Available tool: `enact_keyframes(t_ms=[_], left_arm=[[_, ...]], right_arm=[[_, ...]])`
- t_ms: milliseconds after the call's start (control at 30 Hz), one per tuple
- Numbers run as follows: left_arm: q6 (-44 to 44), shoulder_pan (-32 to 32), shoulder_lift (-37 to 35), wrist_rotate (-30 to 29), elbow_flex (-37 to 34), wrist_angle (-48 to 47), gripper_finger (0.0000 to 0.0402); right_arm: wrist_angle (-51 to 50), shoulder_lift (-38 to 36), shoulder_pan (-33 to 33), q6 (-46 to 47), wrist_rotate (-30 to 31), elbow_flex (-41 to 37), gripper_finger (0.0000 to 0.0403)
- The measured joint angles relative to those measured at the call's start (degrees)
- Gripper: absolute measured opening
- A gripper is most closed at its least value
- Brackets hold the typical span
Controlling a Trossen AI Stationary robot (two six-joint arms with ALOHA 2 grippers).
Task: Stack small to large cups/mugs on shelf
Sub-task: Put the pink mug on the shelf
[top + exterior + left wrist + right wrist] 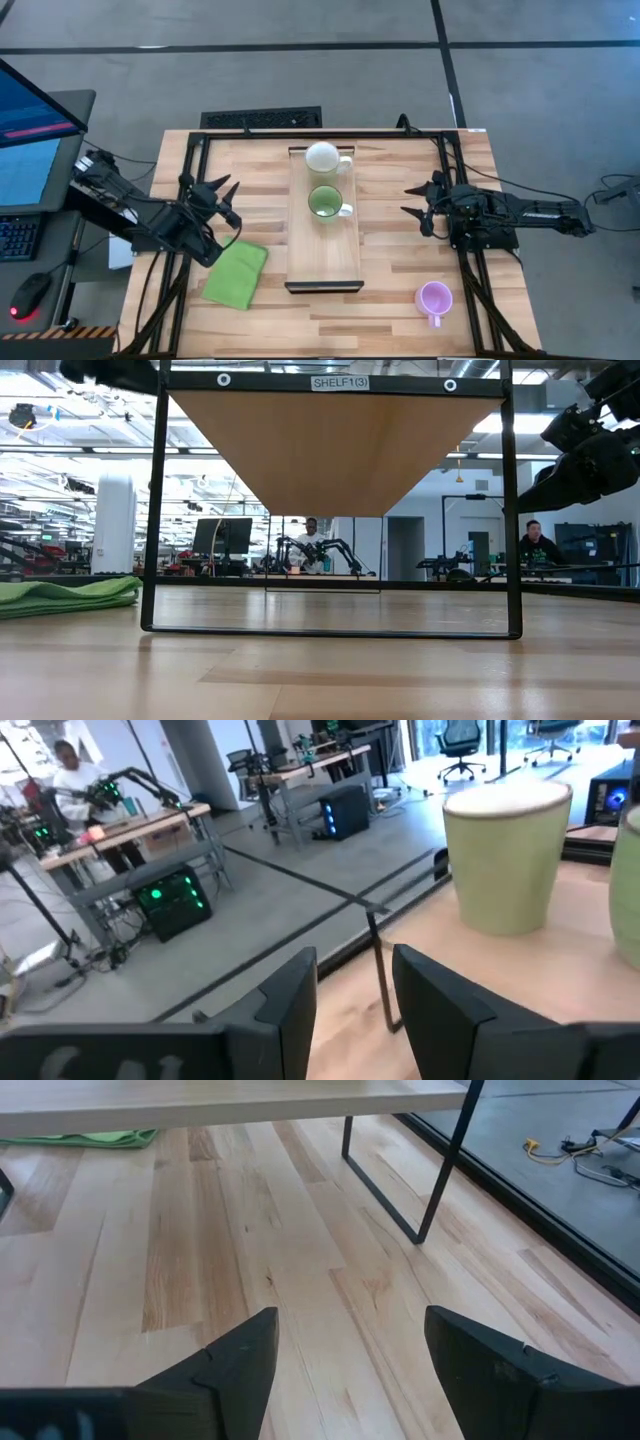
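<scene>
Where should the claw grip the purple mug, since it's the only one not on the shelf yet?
Grip the purple mug by its rim wall, coming straight down from above. It stands upright and open-topped on the table, apart from other things, with its handle toward the table's near edge, so pinch the rim away from that handle. The right claw is nearer.

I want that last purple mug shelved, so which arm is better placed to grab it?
Probably the right: the purple mug sits on the table's right side, near the open right gripper; the left gripper is across the shelf.
</scene>
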Motion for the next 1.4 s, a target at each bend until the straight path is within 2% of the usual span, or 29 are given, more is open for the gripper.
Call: enact_keyframes(t_ms=[100,233,433,567,633,800,867,933,1000,1067,1100,1267,1400], left_arm=[[0.3,0.0,-0.4,-0.1,-3.6,4.3,0.0126],[-1.0,0.1,-0.3,1.8,-4.6,3.9,0.0126],[5.3,0.2,-0.2,13.7,-4.7,4.1,0.0126],[7.0,0.1,0.4,9.5,-4.7,9.4,0.0126],[10.8,0.0,-0.1,9.4,-4.7,12.0,0.0126],[22.0,0.0,-4.5,14.4,-4.7,19.4,0.0126],[31.9,0.1,-7.0,19.0,-4.8,27.7,0.0126],[46.0,1.0,-10.0,27.3,-5.9,40.9,0.0126],[60.4,3.3,-13.2,37.1,-9.1,57.2,0.0126],[67.8,6.9,-17.5,45.6,-13.4,67.3,0.0126],[68.6,9.0,-19.7,47.3,-15.5,69.6,0.0126],[69.1,21.1,-30.9,44.7,-25.5,70.7,0.0126],[72.9,31.2,-39.1,48.6,-30.5,70.4,0.0126]], right_arm=[[0.0,0.0,0.0,0.0,0.0,0.0,0.0276],[0.0,0.0,0.0,0.1,0.0,0.0,0.0276],[0.0,0.0,0.0,0.1,0.0,0.0,0.0276],[0.0,0.0,0.0,0.1,0.0,0.0,0.0276],[0.0,0.0,0.0,0.1,0.0,0.0,0.0276],[0.4,0.0,0.0,-0.7,0.0,0.0,0.0276],[0.5,0.0,0.0,-1.7,0.0,0.0,0.0276],[0.8,0.0,0.0,-2.7,0.3,0.0,0.0276],[0.8,0.0,0.0,-2.9,0.9,0.0,0.0276],[0.8,0.0,0.0,-2.9,1.6,0.0,0.0276],[0.8,0.0,0.0,-2.9,1.6,0.0,0.0276],[0.6,0.0,0.0,-3.0,1.6,0.0,0.0276],[0.6,0.0,0.0,-3.2,1.6,0.0,0.0276]])
